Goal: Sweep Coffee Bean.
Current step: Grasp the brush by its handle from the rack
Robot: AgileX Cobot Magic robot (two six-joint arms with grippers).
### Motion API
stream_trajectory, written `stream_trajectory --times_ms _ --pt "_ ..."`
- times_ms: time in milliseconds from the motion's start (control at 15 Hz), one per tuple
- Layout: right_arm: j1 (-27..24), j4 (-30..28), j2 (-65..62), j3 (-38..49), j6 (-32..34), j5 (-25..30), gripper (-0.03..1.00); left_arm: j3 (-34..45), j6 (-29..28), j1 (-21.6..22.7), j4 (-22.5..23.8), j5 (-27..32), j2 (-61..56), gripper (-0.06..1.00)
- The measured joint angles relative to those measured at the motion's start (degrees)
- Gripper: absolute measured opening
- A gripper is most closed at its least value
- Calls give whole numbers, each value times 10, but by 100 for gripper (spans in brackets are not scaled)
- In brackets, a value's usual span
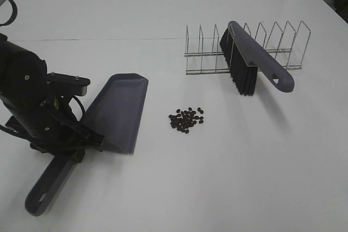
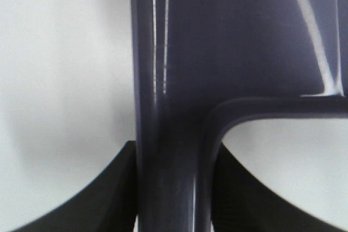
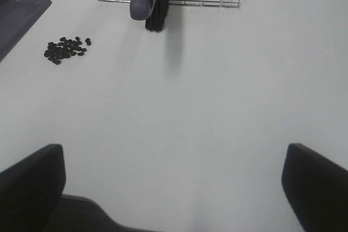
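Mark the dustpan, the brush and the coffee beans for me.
dustpan (image 1: 119, 112), exterior high view, middle of its scoop.
brush (image 1: 254, 57), exterior high view, middle of its back.
coffee beans (image 1: 186, 119), exterior high view, centre of the pile.

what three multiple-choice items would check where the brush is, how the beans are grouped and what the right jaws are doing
1. The brush is:
A lying flat
B propped in the wire rack
C held by an arm

2. The coffee beans form:
A one cluster
B two clusters
C a long line

3. The right jaws are:
A shut on the brush
B shut on a bean
C open and empty

Answers:
1 B, the brush stands tilted between the rack's wires.
2 A, all the beans sit together in a single patch.
3 C, the right wrist view shows both jaws wide apart with nothing between them.
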Motion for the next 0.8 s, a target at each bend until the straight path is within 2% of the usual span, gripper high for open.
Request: stream_trajectory --times_ms 200,467,800 --pt "0 1 25 -1 -1 0 98 0 6 0 -2 0 0 31" --pt "0 11 160 -49 -7 11 98 0 8 0 -2 -2 0 31" --pt "0 30 511 -214 -14 19 98 0 9 0 -2 -2 0 31"
